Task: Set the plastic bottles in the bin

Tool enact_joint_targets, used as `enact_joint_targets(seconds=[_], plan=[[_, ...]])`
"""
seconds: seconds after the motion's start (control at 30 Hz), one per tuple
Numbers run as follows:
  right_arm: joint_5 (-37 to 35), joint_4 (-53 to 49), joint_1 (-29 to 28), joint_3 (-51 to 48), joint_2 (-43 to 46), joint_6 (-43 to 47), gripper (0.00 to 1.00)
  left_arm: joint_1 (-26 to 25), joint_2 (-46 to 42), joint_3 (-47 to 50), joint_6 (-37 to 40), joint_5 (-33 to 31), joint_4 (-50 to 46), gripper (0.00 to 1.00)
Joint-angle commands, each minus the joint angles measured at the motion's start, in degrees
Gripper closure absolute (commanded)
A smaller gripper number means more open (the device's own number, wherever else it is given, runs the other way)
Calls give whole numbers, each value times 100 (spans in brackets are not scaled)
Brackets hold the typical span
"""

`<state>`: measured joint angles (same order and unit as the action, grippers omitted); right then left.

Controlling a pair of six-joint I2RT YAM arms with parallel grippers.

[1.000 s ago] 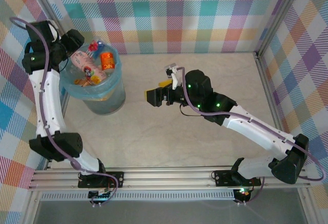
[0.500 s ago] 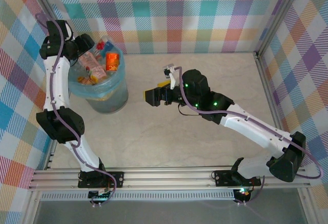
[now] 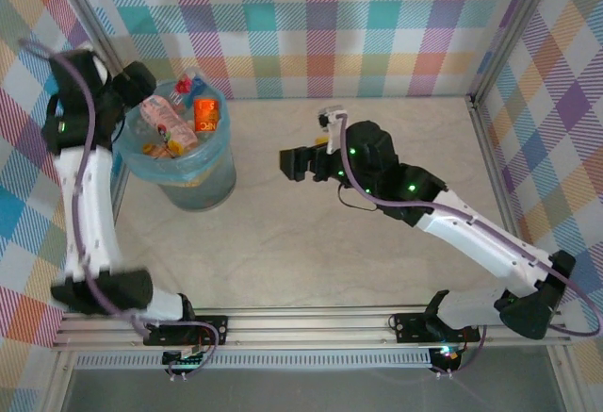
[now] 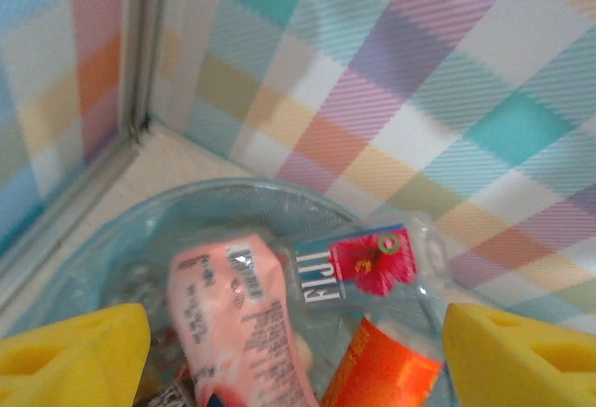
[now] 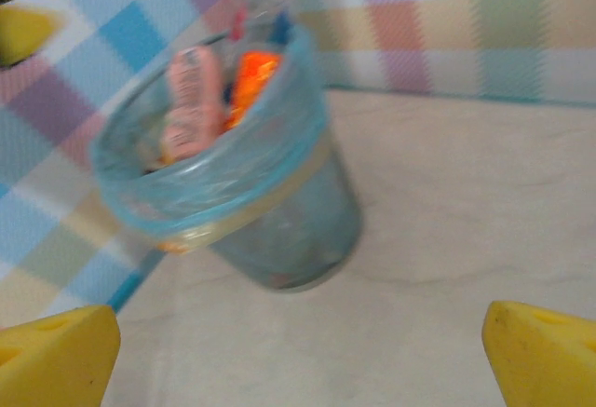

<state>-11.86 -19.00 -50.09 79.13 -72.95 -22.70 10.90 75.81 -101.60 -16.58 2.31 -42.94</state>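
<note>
The bin (image 3: 193, 181), lined with a blue bag, stands at the back left and holds several plastic bottles: a pink one (image 3: 167, 120), an orange one (image 3: 205, 115) and a clear one (image 3: 188, 84). My left gripper (image 3: 139, 87) hangs open at the bin's left rim. In the left wrist view its gripper (image 4: 296, 362) looks down on the pink bottle (image 4: 233, 323), the clear Fiji-labelled bottle (image 4: 358, 263) and the orange bottle (image 4: 386, 374), with nothing between the fingers. My right gripper (image 3: 300, 163) is open and empty, mid-table, facing the bin (image 5: 279, 211).
The checked back wall and the left wall with its metal rail (image 3: 113, 181) stand close behind and beside the bin. The beige table (image 3: 377, 271) stretches to the right. The left gripper's yellow finger (image 5: 23, 30) shows beyond the bin in the right wrist view.
The left gripper has opened wider at the left rim, with the pink bottle still lying in the bin. The right gripper has shifted slightly right and opened a little more.
</note>
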Motion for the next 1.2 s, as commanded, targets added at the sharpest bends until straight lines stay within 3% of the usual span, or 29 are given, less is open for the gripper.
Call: enact_joint_targets(seconds=[0.0,0.07,0.17,0.23,0.33,0.43,0.57,0.7,0.8,0.87,0.97,1.13,1.17], plan=[[-1500,-281,486,-251,441,655,0,-58,-1512,1761,341,-353,1125,17],[-1913,-42,858,-684,631,1291,0,-99,-2322,3057,558,-178,1607,17],[-1989,631,1536,-1593,969,2320,0,-452,-3354,4817,979,161,2147,19],[-1756,1034,2115,-2208,1102,2715,0,-917,-4070,5820,1260,-34,2601,18],[-1263,1249,3027,-2845,1037,2522,0,-1406,-4986,7075,1408,-676,3371,17],[-964,1769,3686,-3573,749,2307,0,-1652,-5386,7988,1011,-1293,3934,17],[-850,3190,4173,-4606,334,2389,0,-1754,-5007,8405,438,-2089,4379,17],[-33,4825,4561,-5453,108,2438,0,-1860,-4174,8750,901,-2326,5435,16],[291,5784,4684,-5741,-329,2413,0,-1873,-3488,9265,1326,-2527,6794,15],[649,5563,4703,-5480,-536,2476,0,-1871,-2946,9427,1511,-2764,7443,14],[1400,6033,4709,-5467,-935,2592,0,-1855,-2261,9408,1722,-2528,7981,13],[1171,7577,4891,-5975,-1549,2234,0,-1791,-1341,9234,1761,-1721,8676,11],[1121,7259,4924,-5952,-1412,2192,0,-1786,-1169,9156,1799,-1545,8735,11]])
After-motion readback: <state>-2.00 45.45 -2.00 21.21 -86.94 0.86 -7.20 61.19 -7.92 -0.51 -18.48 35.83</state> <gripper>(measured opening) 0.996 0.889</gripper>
